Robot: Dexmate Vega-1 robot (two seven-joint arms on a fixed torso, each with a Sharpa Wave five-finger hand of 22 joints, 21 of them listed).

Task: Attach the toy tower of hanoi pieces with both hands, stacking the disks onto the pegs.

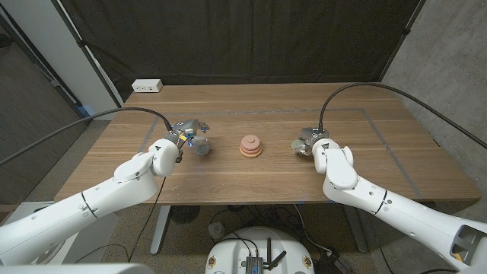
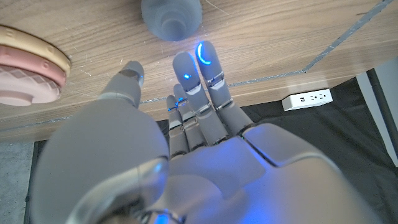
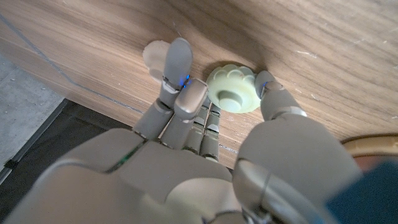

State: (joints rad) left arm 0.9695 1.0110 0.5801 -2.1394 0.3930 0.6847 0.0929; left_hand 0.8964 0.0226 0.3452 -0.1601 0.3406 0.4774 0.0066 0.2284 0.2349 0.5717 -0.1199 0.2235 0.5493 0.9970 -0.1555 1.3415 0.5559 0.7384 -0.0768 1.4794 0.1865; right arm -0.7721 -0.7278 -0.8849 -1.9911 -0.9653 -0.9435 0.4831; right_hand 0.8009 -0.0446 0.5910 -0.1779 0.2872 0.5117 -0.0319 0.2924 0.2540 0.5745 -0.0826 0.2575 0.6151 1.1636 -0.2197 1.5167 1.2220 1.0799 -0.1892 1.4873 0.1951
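Mid-table: pink stack (image 1: 250,147); hands flanking.

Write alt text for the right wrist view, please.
The right hand reaches over the wooden table to a small pale green scalloped disk, its fingers on one side and the thumb on the other.

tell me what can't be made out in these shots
- Head view: the right hand covers the pale green piece; contact unclear.
- Left wrist view: the grey piece is cut by the edge.
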